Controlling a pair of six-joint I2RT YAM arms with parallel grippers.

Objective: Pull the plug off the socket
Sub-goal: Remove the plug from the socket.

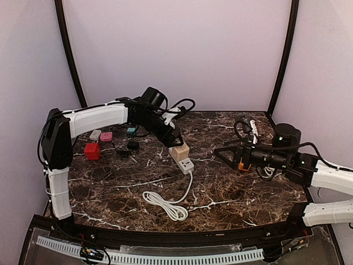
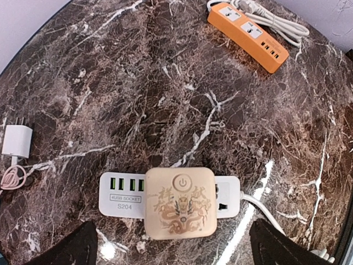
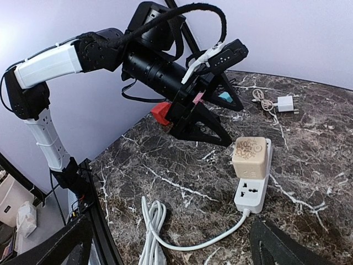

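Note:
The plug [image 2: 179,201] is a beige cube with a dragon print and a power symbol. It is seated in a white power strip, the socket [image 2: 121,193], in the middle of the marble table. My left gripper [image 2: 176,254] hovers open just above the plug, with its black fingers [image 2: 71,248] wide apart on either side and clear of it. From above, the left gripper [image 1: 174,138] sits just behind the plug [image 1: 179,150]. My right gripper [image 1: 223,154] is open and empty to the right, facing the plug [image 3: 249,157] and the socket [image 3: 252,193].
The socket's white cable runs to a coil [image 1: 165,204] near the front. An orange power strip [image 2: 248,34] lies under the right arm. A white charger [image 2: 16,141], a red cube [image 1: 92,150] and small pink, white and teal adapters sit at back left.

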